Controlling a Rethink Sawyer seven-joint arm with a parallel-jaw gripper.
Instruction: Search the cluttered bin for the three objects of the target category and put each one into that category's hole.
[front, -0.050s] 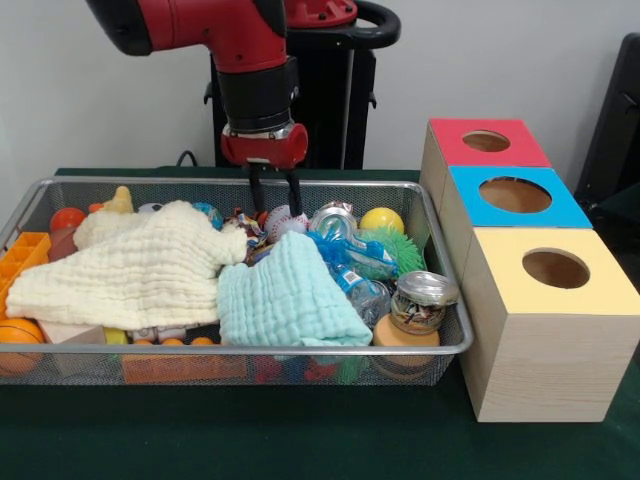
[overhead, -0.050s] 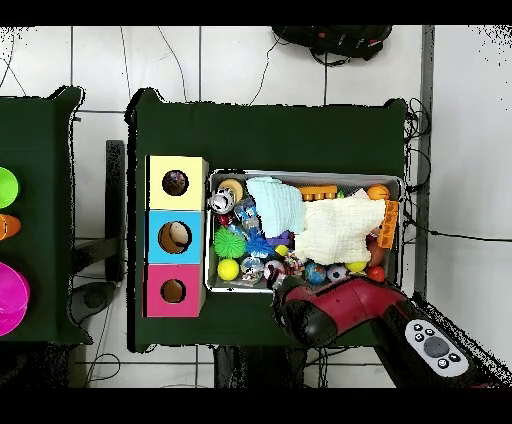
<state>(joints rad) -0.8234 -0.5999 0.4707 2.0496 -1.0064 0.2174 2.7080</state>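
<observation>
I judge the sorting barely begun: the wire bin (front, -0.050s: 440, 262) is still full, and I cannot tell which category is wanted. My pincer (front, -0.050s: 276, 197) hangs over the bin's far edge, fingers wide apart and holding nothing, just above the baseball (front, -0.050s: 281, 221). Two cloths, cream (front, -0.050s: 140, 268) and mint (front, -0.050s: 285, 297), cover much of the heap. The red (front, -0.050s: 487, 141), blue (front, -0.050s: 515, 194) and yellow (front, -0.050s: 555, 268) holes show nothing inside from the front.

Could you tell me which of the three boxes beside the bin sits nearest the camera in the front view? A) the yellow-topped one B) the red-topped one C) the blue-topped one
A: the yellow-topped box stands frontmost, with the blue-topped box behind it and the red-topped box farthest back.
</observation>
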